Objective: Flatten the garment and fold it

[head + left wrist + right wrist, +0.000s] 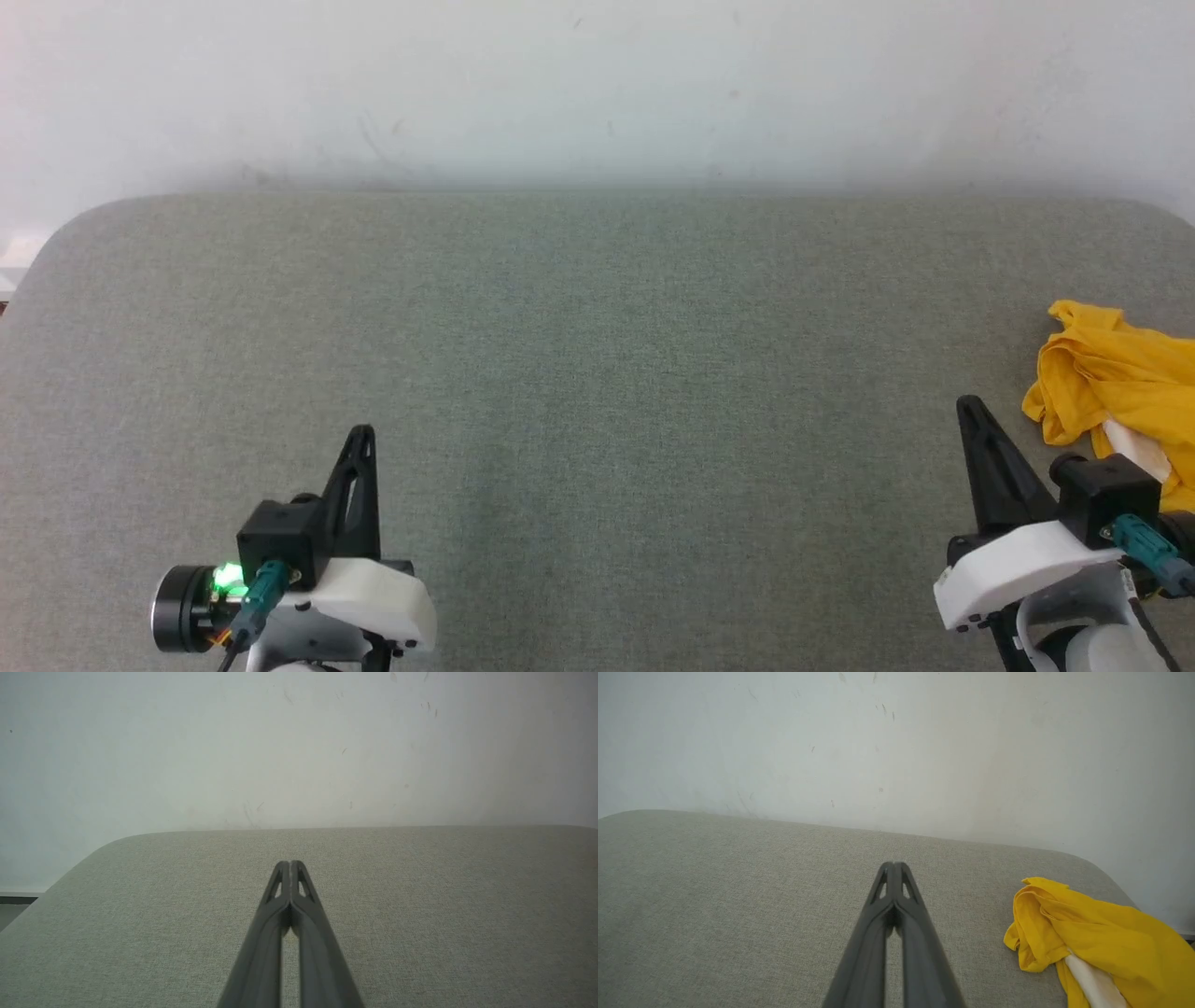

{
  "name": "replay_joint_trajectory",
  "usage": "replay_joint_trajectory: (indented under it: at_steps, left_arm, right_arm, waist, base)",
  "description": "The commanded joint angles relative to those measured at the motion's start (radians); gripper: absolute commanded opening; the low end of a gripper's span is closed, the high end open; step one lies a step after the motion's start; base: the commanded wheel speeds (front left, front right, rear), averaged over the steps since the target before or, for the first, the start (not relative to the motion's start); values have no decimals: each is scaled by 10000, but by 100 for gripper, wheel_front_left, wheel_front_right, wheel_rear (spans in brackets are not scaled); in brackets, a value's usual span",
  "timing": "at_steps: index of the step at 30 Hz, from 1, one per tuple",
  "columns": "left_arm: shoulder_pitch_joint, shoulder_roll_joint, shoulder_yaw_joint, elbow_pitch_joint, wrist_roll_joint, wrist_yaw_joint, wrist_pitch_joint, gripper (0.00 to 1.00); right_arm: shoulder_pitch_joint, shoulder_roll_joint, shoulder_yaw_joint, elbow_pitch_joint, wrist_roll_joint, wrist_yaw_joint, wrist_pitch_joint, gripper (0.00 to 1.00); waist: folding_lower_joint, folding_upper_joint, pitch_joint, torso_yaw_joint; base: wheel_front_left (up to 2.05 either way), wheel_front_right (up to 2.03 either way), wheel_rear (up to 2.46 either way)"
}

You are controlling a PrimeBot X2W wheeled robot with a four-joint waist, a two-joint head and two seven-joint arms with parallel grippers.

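The garment (1125, 378) is a bright yellow crumpled heap with a white patch, lying at the right edge of the grey padded table (597, 373). The right wrist view has the garment (1101, 940) at lower right. My right gripper (971, 406) is shut and empty, just left of the heap and apart from it; its tips (893, 864) meet over bare cloth. My left gripper (362, 434) rests at the near left, shut with nothing in it, tips (290, 863) pressed together.
A white wall (597, 93) rises behind the table's far edge. The table's far corners are rounded, and its left edge (56, 877) drops off near a dark strip of floor. Bare grey surface lies between the two grippers.
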Motion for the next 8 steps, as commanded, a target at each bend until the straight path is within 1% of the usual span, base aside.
replay_joint_trajectory:
  at_steps: [1, 8]
  left_arm:
    - [-204, -37, 88, 57, 113, -110, 47, 0]
    - [-226, -77, 180, 119, 171, -214, 191, 0]
  right_arm:
    - [-5, 36, 79, -62, -96, -9, 60, 0]
    - [-5, 39, 194, -105, -182, -9, 199, 0]
  waist:
    - [0, 0, -25, 8]
    - [0, 0, -126, 33]
  base:
    - [0, 0, 0]
    - [0, 0, 0]
